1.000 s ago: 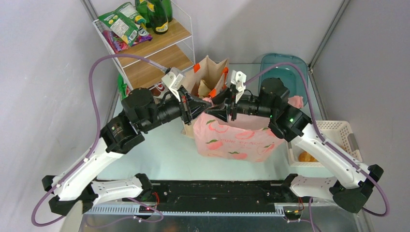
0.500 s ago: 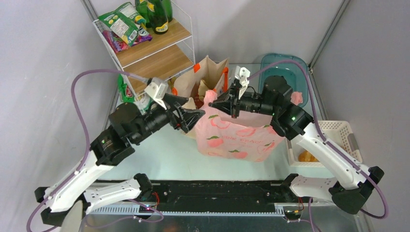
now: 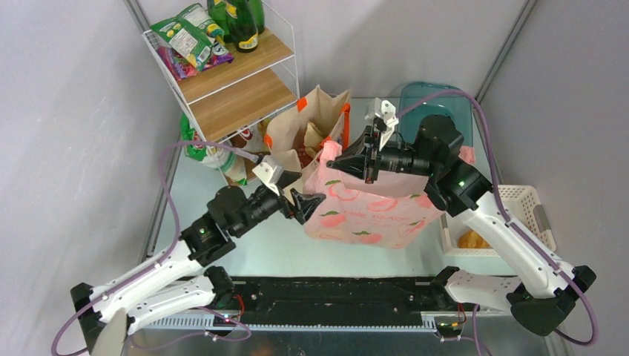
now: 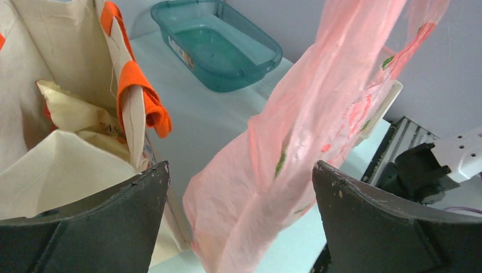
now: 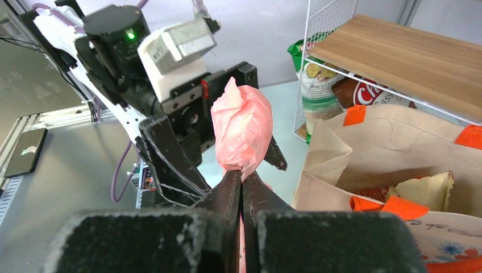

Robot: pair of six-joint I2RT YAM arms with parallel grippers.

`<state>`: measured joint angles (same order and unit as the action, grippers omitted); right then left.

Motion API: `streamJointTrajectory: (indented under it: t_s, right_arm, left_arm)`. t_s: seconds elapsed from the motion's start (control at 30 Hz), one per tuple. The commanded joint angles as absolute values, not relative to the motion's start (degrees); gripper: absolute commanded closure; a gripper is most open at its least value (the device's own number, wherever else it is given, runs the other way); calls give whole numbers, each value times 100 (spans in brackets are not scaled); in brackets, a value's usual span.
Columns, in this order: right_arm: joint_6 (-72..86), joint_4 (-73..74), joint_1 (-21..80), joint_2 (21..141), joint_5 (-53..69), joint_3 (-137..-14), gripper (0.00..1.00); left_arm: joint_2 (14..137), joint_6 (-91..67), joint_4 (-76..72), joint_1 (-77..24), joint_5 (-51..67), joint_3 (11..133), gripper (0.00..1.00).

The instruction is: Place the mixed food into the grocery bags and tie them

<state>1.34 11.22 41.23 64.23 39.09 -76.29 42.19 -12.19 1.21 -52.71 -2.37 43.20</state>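
Right wrist, crinkled pink plastic bag (image 5: 241, 128), bunched between shut jaws

From my seat both arms look built alike: white shell links (image 3: 152, 273) far behind each pincer, round black joint housings (image 3: 226, 210) closer to it, and a purple cable (image 3: 165, 165) running back from a white camera block (image 3: 268, 172) just behind the left pincer (image 3: 311, 208). That pincer's fingers (image 4: 369, 227) are broad matt-black wedges with pale scuffs near the tips, and I can see a small red mark (image 5: 203, 89) on the body behind them. Behind the right pincer (image 5: 241, 173), with its grainy black fingers, a green light (image 3: 460, 180) glows on the black housing.
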Motion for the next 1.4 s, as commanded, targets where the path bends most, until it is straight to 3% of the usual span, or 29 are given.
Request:
streamJointTrajectory:
  t_s: [0.0,0.3,0.5,0.77,0.87,1.07,1.13,1.17,1.2,1.23,1.27,1.33,1.37]
  right_arm:
    - [364,990,4010,6298,4281,-7719,100]
    - [348,1459,3945,6529,4783,-8091,100]
    - [390,1390,3999,6526,4812,-8121,100]
    - [393,1405,4011,6523,4781,-8155,100]
    - [395,1436,4021,6541,4786,-8183,100]
    - [374,1486,4043,6581,4692,-8200,100]
    - [370,1493,4043,6548,4587,-8196,100]
    - [369,1502,4047,6519,4451,-8193,98]
    - [396,1505,4051,6457,4224,-8185,87]
    - [418,1539,4047,6419,4112,-8179,77]
    - [420,1574,4033,6324,3913,-8182,58]
    - [433,1684,3993,6128,3625,-8183,38]
    - [442,1790,3958,6057,3548,-8183,34]
  left_arm:
    - [4425,-775,-1761,-5247,27,4213,0]
    - [5159,-286,-2202,-5246,1653,4460,2]
    - [5626,-159,-2225,-5253,2312,4659,9]
    - [5803,-21,-2386,-5248,2802,4671,31]
    - [5816,-10,-2653,-5249,2967,4589,35]
    - [5972,-84,-2995,-5256,3076,4566,63]
    - [6034,-137,-3013,-5256,3033,4572,80]
    - [6045,-152,-3014,-5251,2916,4573,93]
    - [6033,-170,-3014,-5255,2842,4531,97]
    - [6014,-173,-3015,-5251,2693,4494,99]
    - [5966,-186,-3015,-5248,2525,4406,100]
    - [5875,-188,-3015,-5255,2233,4271,100]
    - [5828,-191,-3015,-5247,2162,4227,100]
